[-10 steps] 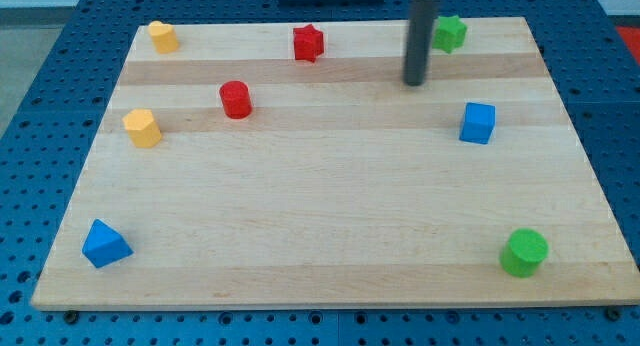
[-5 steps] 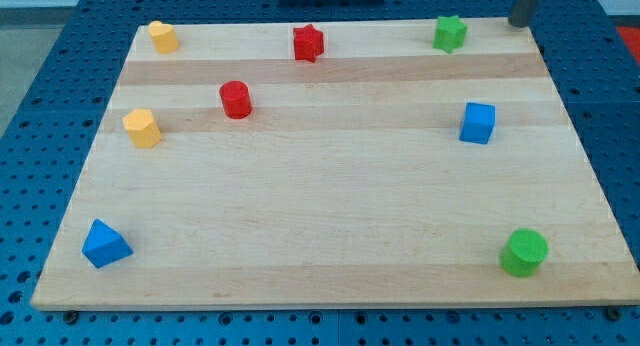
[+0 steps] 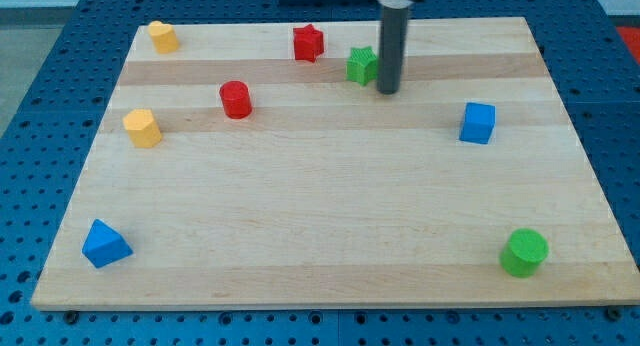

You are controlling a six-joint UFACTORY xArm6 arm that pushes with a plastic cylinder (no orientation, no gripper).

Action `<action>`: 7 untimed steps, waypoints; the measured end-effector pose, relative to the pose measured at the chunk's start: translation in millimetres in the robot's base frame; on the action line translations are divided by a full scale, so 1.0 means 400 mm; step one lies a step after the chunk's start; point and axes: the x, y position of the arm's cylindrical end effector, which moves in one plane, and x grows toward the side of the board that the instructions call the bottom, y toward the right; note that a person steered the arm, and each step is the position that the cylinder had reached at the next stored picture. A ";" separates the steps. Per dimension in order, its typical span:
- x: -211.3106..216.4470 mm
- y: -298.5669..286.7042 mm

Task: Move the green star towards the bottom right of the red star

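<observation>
Pushing across the worktop's top edge region, we have my tip (image 3: 387,90) touching the right side of the green star (image 3: 362,65), which sits near the top edge, just right of centre. The red star (image 3: 308,42) lies near it, up and to the view's left, so the green star already stands to the red star's lower right; we judge the task nearly or fully done, with at most a small nudge left. The green star is a small, bright green, squat block with blunt points, resting flat on the pale wooden board (image 3: 330,236). We carry no jaws: the arm ends in a plain dark rod, holding nothing.
</observation>
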 end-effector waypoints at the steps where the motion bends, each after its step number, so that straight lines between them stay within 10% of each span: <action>1: -0.018 0.124; 7: -0.122 -0.255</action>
